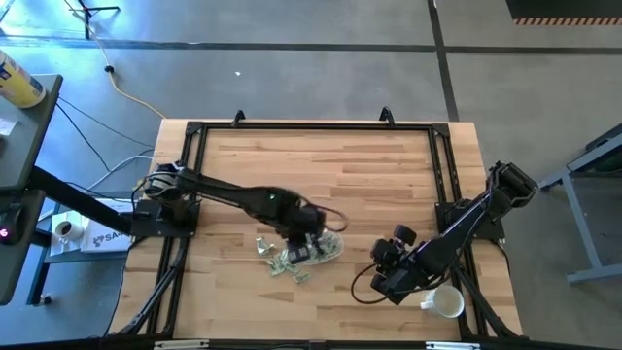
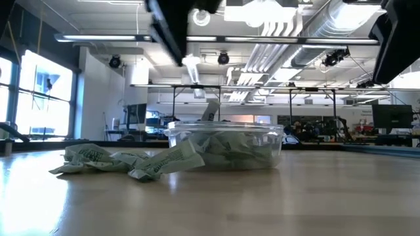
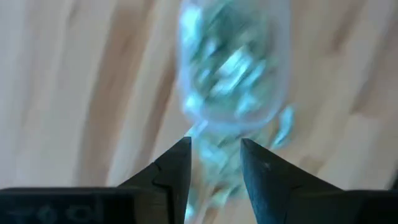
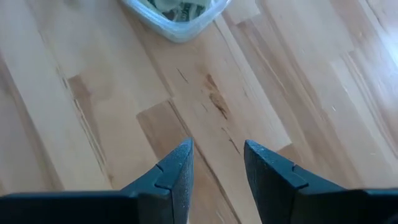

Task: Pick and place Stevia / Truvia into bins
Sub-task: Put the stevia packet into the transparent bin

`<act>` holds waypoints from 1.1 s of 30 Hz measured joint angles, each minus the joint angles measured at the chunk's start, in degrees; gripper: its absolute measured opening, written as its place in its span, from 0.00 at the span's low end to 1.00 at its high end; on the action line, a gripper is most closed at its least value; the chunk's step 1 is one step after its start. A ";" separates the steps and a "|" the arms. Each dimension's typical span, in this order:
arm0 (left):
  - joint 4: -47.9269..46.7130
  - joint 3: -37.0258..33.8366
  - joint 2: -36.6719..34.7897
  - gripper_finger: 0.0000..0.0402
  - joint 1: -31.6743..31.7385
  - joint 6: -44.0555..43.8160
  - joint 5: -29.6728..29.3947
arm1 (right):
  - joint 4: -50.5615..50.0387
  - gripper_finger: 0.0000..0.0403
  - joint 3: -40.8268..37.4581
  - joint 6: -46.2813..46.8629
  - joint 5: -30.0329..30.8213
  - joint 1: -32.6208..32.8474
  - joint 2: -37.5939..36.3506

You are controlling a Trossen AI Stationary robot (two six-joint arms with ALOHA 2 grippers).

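Note:
The clear container (image 2: 226, 147) stands on the table near its middle, with pale green and white packets inside it (image 1: 328, 243). More loose packets (image 2: 125, 162) lie in a small heap on the wood beside it, toward the near-left (image 1: 287, 262). My left gripper (image 3: 216, 155) hangs open above the heap's edge next to the container (image 3: 233, 68), and nothing shows between its fingers. My right gripper (image 4: 217, 158) is open over bare wood to the right of the container (image 4: 177, 15), and it too holds nothing.
A white handled mug (image 1: 447, 302) stands near the table's near-right corner, beside the right arm. A black frame (image 1: 311, 127) runs around the table top. Bare wood lies toward the far edge and between the container and the right gripper.

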 joint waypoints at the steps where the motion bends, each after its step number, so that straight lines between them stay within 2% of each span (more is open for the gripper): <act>1: -1.34 -0.99 -0.76 0.43 -0.53 -1.94 -1.49 | 0.18 0.33 0.00 -0.24 0.04 -0.18 0.00; 4: -3.76 -6.45 -3.82 0.43 -1.61 -8.80 -2.92 | 0.44 0.33 0.00 -0.42 0.87 -1.49 0.00; 8: -1.67 -17.36 -7.21 0.43 -2.29 -19.43 -2.66 | 0.99 0.33 0.00 -3.34 1.28 -3.18 0.00; 12: 6.79 -27.92 -9.48 0.43 -2.26 -22.84 1.40 | 1.45 0.33 0.00 -7.19 1.17 -5.41 0.02; 17: 14.87 -34.31 -9.58 0.43 -4.81 -11.29 5.99 | 1.50 0.33 0.00 -11.02 0.26 -7.76 0.01; 20: 14.30 -35.88 -9.58 0.43 -5.39 -10.31 8.04 | 1.60 0.33 0.00 -12.18 -2.26 -8.97 0.02; 22: 14.86 -35.98 -9.58 0.43 -5.54 -9.64 7.27 | 1.69 0.33 0.00 -12.20 -2.59 -9.35 0.02; 26: 15.92 -35.96 -9.58 0.44 -7.33 -2.70 3.17 | 2.04 0.33 0.00 -12.22 -2.45 -9.67 0.01; 33: 13.40 -35.94 -9.58 0.44 -6.84 12.29 2.66 | 2.10 0.33 0.00 -12.22 -2.39 -9.70 0.00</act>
